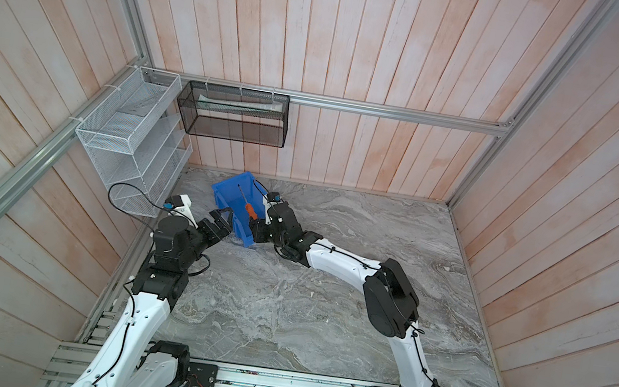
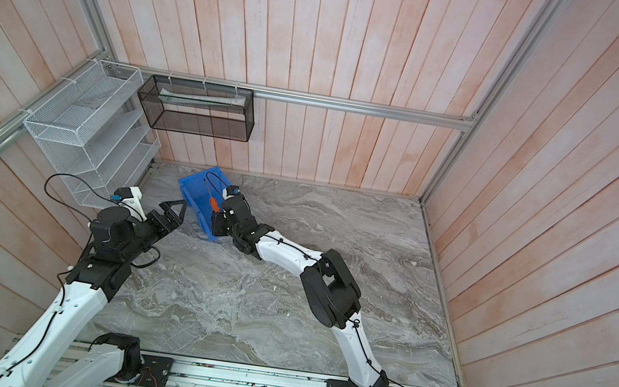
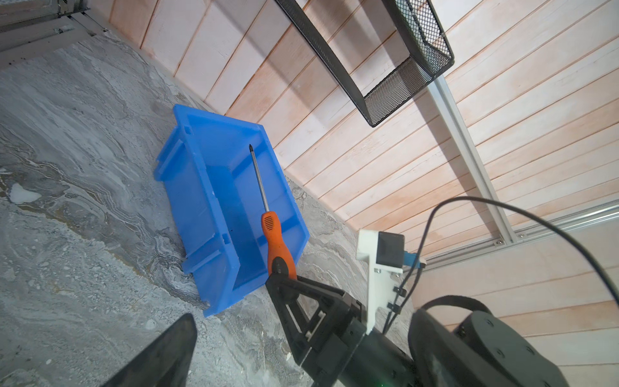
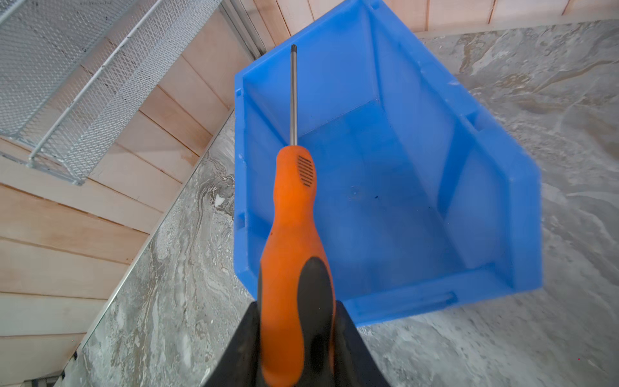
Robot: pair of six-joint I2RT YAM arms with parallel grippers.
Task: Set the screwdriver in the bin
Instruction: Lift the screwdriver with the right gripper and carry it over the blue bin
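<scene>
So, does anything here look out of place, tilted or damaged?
Nothing is spilled or broken. Only the bin sits turned at an angle to the back wall. The screwdriver hangs over it, held in the right gripper.

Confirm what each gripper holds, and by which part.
Right gripper holds the screwdriver by the butt end of its orange handle, shaft pointing out over the blue bin. Left gripper is open, holding nothing.
</scene>
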